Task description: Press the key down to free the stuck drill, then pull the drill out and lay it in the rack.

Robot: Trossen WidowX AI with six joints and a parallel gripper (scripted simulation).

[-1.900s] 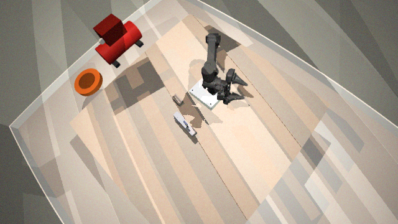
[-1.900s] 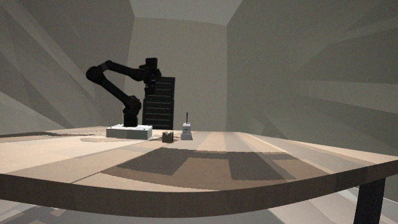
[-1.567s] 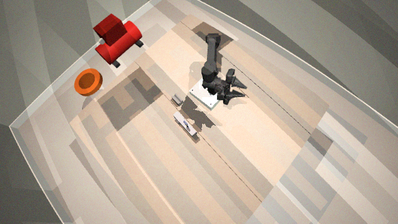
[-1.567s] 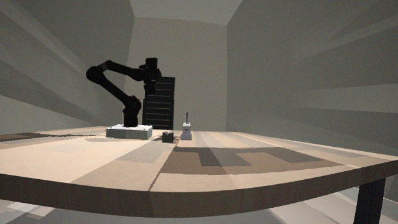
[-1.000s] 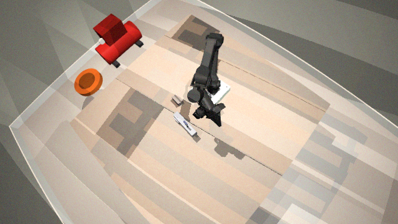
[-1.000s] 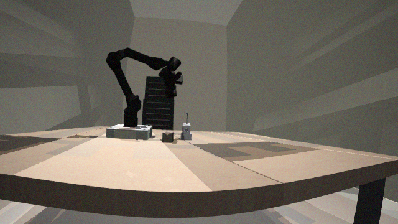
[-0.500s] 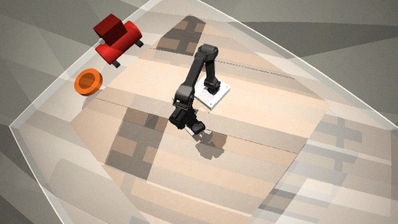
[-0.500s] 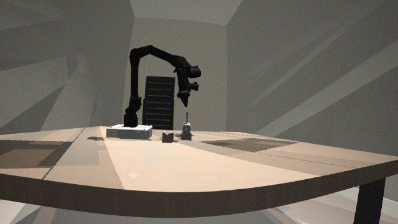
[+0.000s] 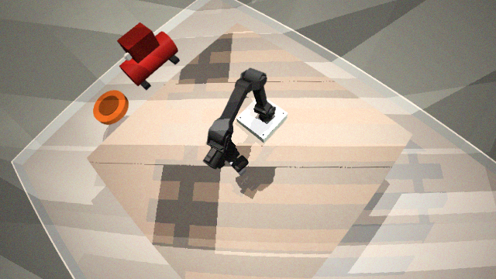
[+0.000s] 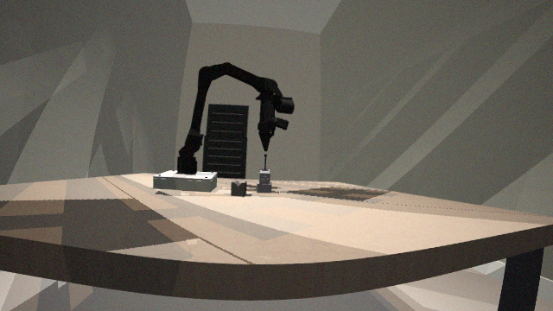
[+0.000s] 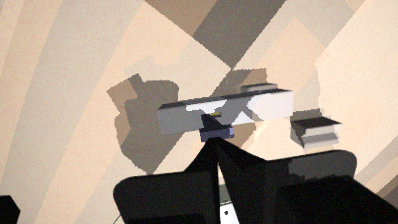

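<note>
My gripper [image 10: 265, 150] [image 11: 214, 142] is shut, with nothing seen between its fingers. It points down just above a thin dark upright piece [image 10: 265, 162] [image 11: 216, 133], which looks like the drill; whether they touch is unclear. That piece stands over a long pale grey block [image 10: 264, 178] [image 11: 272, 106]. A small yellow patch [image 11: 215, 114] shows beside it; I cannot tell whether this is the key. The notched grey rack [image 10: 238, 188] [image 11: 316, 133] stands apart from the block, nearer the robot base. In the top view the arm hides the fingertips and most of the block.
The white base plate [image 9: 261, 133] [image 10: 185, 183] carries the arm. Beyond the wooden table [image 9: 310, 124] [image 10: 337, 229], a red machine [image 9: 153, 58] and an orange ring [image 9: 98, 111] show in the top view. A dark cabinet [image 10: 226, 142] stands behind the arm.
</note>
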